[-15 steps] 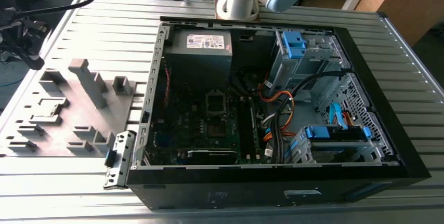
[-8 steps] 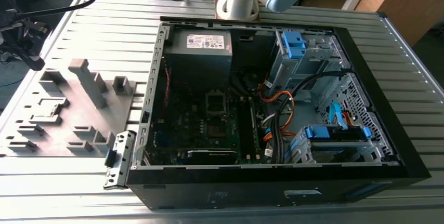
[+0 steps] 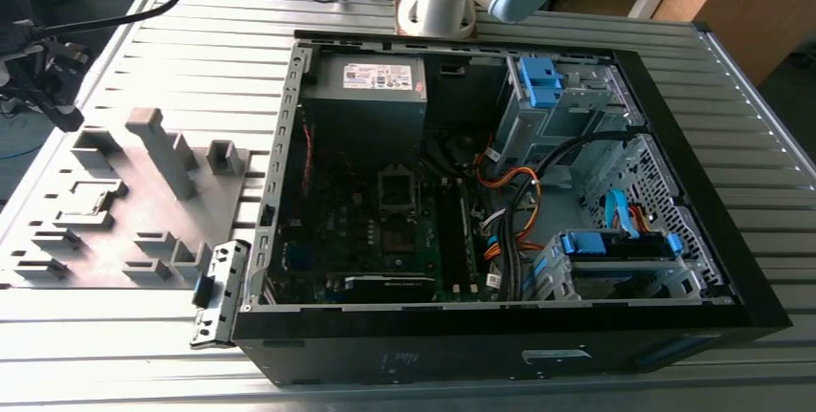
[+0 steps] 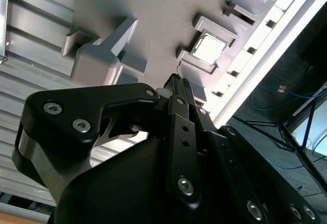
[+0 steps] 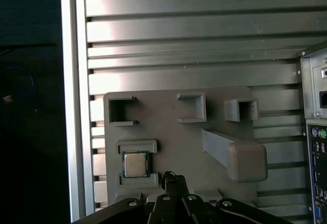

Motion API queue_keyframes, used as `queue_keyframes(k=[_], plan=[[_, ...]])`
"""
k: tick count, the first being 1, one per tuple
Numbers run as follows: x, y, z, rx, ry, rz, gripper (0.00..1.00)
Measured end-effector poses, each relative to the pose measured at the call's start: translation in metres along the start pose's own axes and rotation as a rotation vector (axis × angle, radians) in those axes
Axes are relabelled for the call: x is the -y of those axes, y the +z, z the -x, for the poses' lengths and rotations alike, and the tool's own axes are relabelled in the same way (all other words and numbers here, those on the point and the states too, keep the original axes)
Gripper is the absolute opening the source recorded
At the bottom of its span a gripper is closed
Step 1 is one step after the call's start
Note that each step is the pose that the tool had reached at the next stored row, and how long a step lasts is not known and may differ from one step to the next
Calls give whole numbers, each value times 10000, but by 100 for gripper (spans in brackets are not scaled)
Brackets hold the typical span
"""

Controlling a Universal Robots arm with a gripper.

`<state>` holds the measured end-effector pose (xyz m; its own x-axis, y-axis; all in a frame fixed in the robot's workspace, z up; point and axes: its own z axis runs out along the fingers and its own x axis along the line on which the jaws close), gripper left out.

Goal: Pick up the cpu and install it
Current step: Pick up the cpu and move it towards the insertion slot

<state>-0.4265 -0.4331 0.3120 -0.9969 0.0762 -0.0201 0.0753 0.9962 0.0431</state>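
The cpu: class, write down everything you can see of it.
The cpu is a small flat square chip with a shiny silver-grey metal top and thin darker rim. It lies flat, top up, in a framed recess of the grey holder on the ribbed table. The gripper is close beside it, not touching.

Robotics lab: slatted aluminium bench, open computer case

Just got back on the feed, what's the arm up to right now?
The arm's tool hangs over the grey tray that sits beside the open computer case. The tool is empty and its fingers are together. The cpu lies flat in its square pocket on that tray, close to the tool tip but apart from it. It has not been picked up yet.
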Motion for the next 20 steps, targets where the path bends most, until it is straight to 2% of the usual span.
queue_keyframes(k=[17,20], plan=[[8,174,-9,0,0,0,11],[8,182,-10,-3,0,-2,11]])
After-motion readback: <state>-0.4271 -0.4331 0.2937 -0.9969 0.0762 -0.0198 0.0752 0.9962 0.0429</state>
